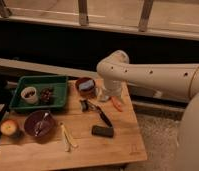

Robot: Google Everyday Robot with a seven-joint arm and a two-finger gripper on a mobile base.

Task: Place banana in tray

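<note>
The banana is pale yellow and thin, split into narrow strips, and lies on the wooden table near its front edge. The dark green tray stands at the back left and holds a white cup and a brown lump. My white arm reaches in from the right. Its gripper points down over the back right of the table, next to a small orange piece. It is well to the right of both banana and tray.
A round dark purple bowl with a utensil sits left of the banana, and an apple lies beside it. A reddish bowl stands right of the tray. Black objects lie mid-table. A dark ledge and railing run behind.
</note>
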